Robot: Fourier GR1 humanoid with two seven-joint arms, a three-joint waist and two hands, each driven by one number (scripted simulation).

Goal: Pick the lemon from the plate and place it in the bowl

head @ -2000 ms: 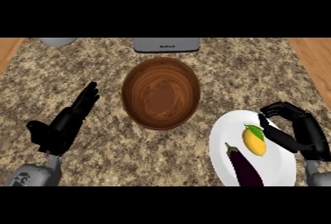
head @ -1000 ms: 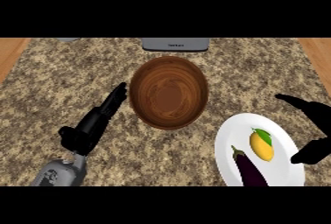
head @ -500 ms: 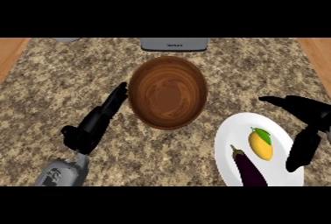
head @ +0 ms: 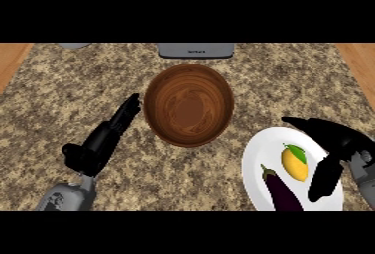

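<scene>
Lemon (head: pixel 295 163) lay on white plate (head: pixel 258 156) beside eggplant (head: pixel 282 191), desk's front-right | right hand (head: pixel 341 141) spread apart above lemon, likely framing a grasp | left hand (head: pixel 102 141) straight-fingered, idle, left of wooden bowl (head: pixel 189 104)

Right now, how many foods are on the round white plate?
2: the yellow lemon, central, and the dark purple eggplant lower left of it. The right hand might hide more.

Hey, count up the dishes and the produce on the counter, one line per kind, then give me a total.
Dishes: 2, the bowl and the plate
Produce: 2, the lemon and the eggplant
Total: 4
</scene>
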